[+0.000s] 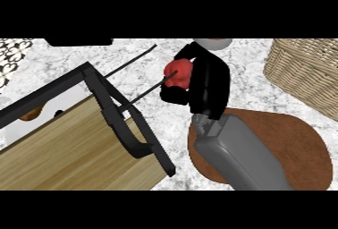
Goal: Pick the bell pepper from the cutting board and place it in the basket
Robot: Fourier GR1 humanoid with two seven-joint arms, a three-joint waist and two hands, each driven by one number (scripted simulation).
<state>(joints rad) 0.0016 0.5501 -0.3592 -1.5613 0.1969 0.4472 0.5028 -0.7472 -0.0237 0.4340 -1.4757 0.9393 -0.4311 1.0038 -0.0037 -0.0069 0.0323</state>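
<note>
The right hand (201,74) sits in the upper middle of the frame, its grey forearm (241,154) running down to the lower edge. Its black fingers (175,91) are curled round the red pepper (177,67) — the pepper shows as a red lump at the hand's left side, partly hidden by the fingers and held over the marbled bench (142,60), clear of the board.

The brown cutting board (297,143) lies at the lower right, an oval shape partly covered by the forearm. The wicker basket (310,67) stands in the upper right corner, cut off by the frame's edge, well apart from the pepper and to the right of the hand.

At the left, a black-framed object with a pale wooden panel (59,152) fills the lower left of the frame, tilted — thin black rods (135,58) slant up from it toward the hand. A small orange-brown thing (30,115) shows at the far left behind the frame; what it is cannot be told. A dark flat shape (79,42) sits at the upper left edge, and a patterned patch (14,56) fills the corner beside it.

The left hand does not show.
</note>
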